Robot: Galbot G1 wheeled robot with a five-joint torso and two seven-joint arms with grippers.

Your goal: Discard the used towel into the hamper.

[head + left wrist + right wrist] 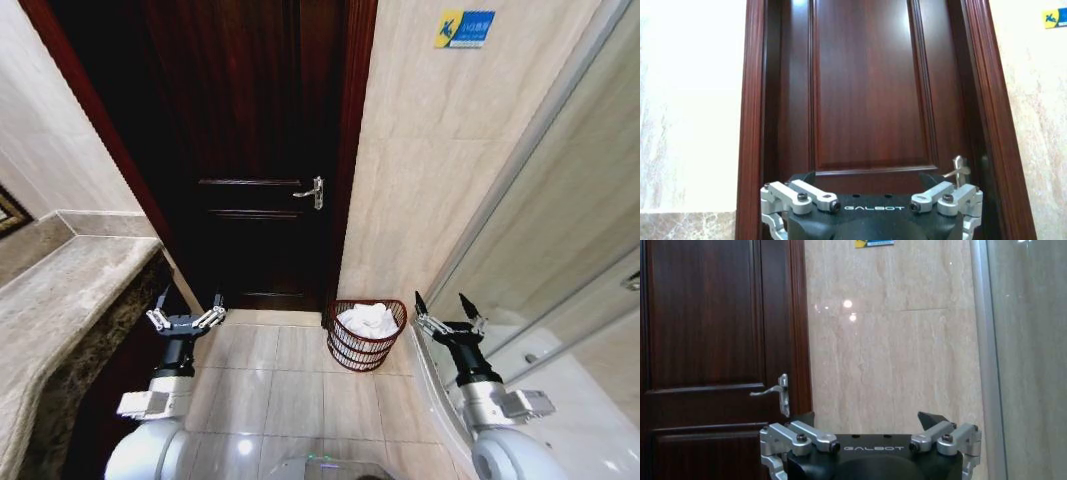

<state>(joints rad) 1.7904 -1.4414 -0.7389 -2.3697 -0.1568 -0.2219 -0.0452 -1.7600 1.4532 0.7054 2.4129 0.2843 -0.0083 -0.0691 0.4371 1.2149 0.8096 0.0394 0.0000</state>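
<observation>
The hamper [367,336] stands on the floor beside the door [255,150], a white towel [368,320] inside it. Left hand [187,308] and right hand [446,309] flank the hamper, both spread wide, holding nothing.

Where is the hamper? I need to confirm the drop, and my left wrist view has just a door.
Observer: The hamper stands on the floor by the wall right of the door.
Operator: Anything in it?
Observer: A white towel lies inside.
Operator: And the grippers?
Observer: The left gripper hangs open in front of the door; the right gripper hangs open, right of the hamper, holding nothing.
</observation>
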